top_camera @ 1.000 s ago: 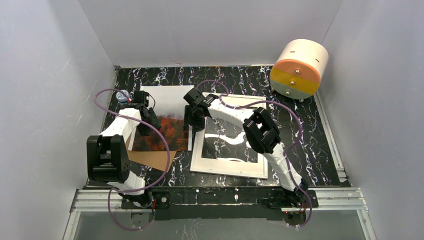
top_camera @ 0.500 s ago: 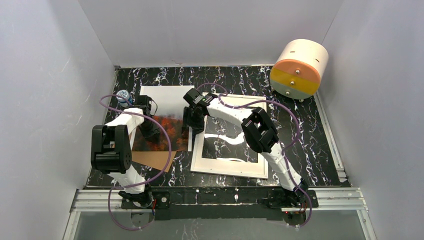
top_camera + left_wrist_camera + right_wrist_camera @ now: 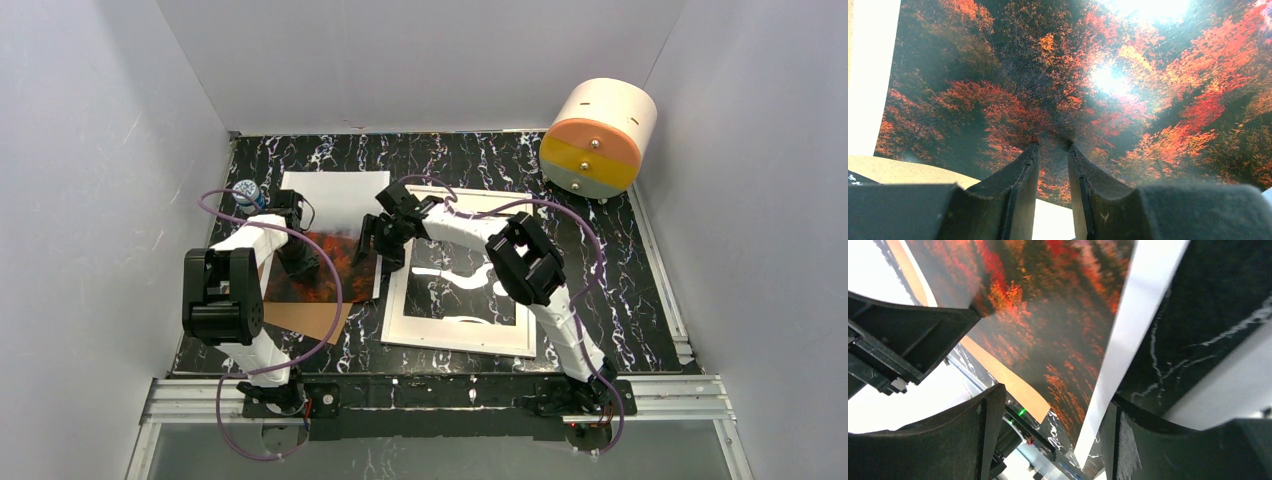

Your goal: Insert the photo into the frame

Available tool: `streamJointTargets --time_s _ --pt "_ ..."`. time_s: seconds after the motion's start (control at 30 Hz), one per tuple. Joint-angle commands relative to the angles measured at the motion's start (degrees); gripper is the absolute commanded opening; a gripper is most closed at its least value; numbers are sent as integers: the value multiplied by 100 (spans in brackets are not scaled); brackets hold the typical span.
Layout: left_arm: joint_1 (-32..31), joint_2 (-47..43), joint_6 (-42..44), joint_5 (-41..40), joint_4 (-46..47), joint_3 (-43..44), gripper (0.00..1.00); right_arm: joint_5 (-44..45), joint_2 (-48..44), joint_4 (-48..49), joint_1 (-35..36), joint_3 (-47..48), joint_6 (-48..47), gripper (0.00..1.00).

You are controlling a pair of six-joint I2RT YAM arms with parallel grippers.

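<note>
**Q:** Where is the photo (image 3: 335,255)?
**A:** On the left of the bench (image 3: 600,260), face up, partly over the brown board (image 3: 300,318). It is not in the frame (image 3: 440,332), which lies just beside it to the right with nothing on its pane.

**Q:** Left claw (image 3: 1053,147)?
**A:** Fingers drawn nearly together with a narrow slit between them, and nothing visible in the slit. The tips are down on the print's front part. Judgement: it is a hold-down, so the sheet doesn't skate while the far side is worked.

**Q:** Right claw (image 3: 1050,440)?
**A:** Spread wide, one finger on either side of the photo's right white edge, gripping nothing. Cannot tell whether either finger is under the paper. Judgement: it is set to pinch that edge because it is the one nearest the frame, which gives the shortest drag across.

**Q:** Risk?
**A:** The paper is thin. A pinned front part plus a pulled edge could crease it. The left should let go before any slide.
</note>
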Motion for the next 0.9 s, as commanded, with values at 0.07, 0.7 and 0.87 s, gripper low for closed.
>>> streamJointTargets --time_s 0.07,0.7,0.87 --pt "38 425 -56 -194 -260 -267 26 -362 -498 1298 126 -735 103 76" --pt "38 -122 -122 193 -858 728 31 3 -1082 1750 62 -1191 -106 1" --pt "38 -508 -60 349 -1337 1672 44 230 -1610 828 -28 -1085 -725 1"
